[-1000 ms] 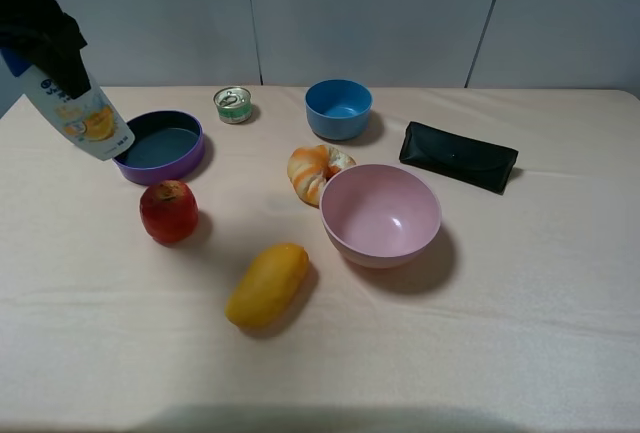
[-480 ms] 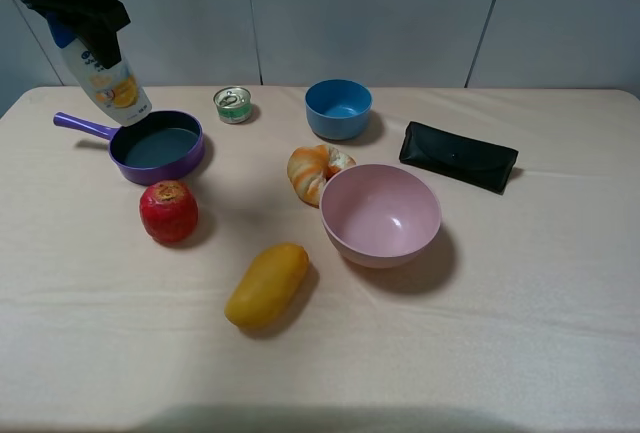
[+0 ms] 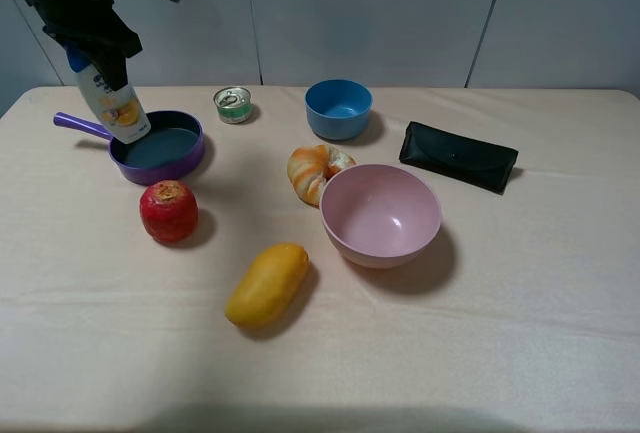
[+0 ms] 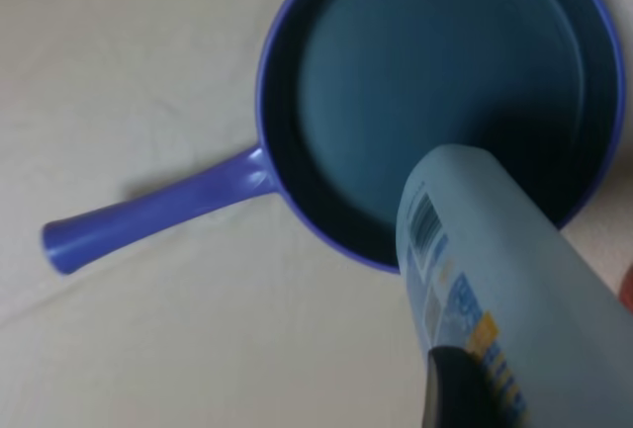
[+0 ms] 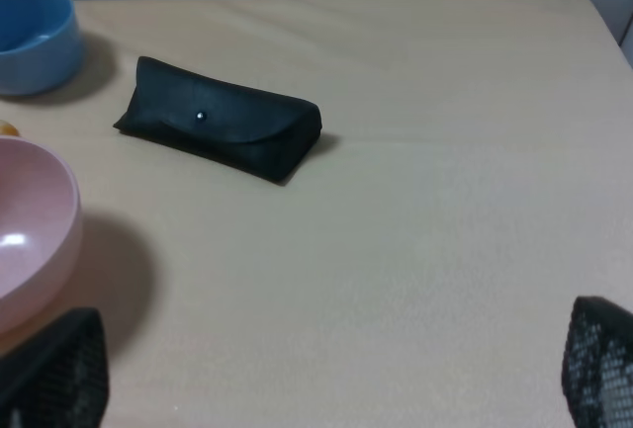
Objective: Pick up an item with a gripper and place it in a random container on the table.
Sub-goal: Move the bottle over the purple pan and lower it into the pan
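The white bottle point(image 3: 113, 100) with a blue cap and orange label hangs tilted in my left gripper point(image 3: 88, 45), which is shut on its upper part. Its base is over the left inner edge of the purple frying pan point(image 3: 183, 161), whose handle point(image 3: 80, 125) points left. I cannot tell if the base touches the pan. In the left wrist view the bottle point(image 4: 499, 270) reaches over the pan's dark inside point(image 4: 435, 82), with one black finger point(image 4: 453, 388) against it. My right gripper point(image 5: 326, 379) is open and empty, high over the beige table point(image 5: 445, 201); it does not show in the exterior high view.
A red apple point(image 3: 169, 211) lies in front of the pan and a small tin point(image 3: 233, 104) behind it to the right. A yellow mango point(image 3: 267, 284), a bread roll point(image 3: 315, 171), a blue bowl point(image 3: 338, 108), a pink bowl point(image 3: 380, 215) and a black case point(image 3: 458, 156) lie further right.
My left gripper has carried the bottle right and down, from left of the pan to over its left inner edge. The bottle now hangs more upright.
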Controlling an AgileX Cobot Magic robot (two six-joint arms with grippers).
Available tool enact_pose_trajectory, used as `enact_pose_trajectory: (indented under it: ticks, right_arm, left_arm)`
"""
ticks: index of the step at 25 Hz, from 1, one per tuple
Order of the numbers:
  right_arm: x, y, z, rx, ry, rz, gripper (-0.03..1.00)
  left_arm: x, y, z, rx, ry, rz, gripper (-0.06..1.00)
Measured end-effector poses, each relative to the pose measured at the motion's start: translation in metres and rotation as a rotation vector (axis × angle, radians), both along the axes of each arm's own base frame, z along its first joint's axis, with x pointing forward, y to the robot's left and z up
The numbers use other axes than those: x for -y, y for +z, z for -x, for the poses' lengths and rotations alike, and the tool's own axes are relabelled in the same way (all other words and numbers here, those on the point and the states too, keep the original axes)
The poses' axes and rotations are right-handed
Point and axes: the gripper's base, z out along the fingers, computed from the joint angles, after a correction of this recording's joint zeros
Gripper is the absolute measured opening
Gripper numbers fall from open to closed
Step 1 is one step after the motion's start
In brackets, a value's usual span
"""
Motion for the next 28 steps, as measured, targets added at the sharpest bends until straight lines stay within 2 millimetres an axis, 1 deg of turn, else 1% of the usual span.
enact_pose_trajectory:
  ticks: [6,12,19,25,28]
  right_arm:
    - [0.000,0.000,0.000,0.000,0.000,0.000,0.69]
    - [0.000,0.000,0.000,0.000,0.000,0.000,0.69]
    - [0.000,0.000,0.000,0.000,0.000,0.000,0.69]
    - [0.000,0.000,0.000,0.000,0.000,0.000,0.69]
    - [0.000,0.000,0.000,0.000,0.000,0.000,0.69]
  left_arm:
    - [0.003,-0.027,-0.016,0.019,-0.009,0.005,0.38]
    - [0.001,-0.042,-0.026,0.039,0.008,0.036,0.38]
    - [-0.005,-0.044,-0.030,0.061,0.059,0.066,0.38]
    - [-0.005,-0.048,-0.031,0.054,0.081,0.073,0.38]
    - [-0.005,-0.048,-0.031,0.054,0.085,0.074,0.41]
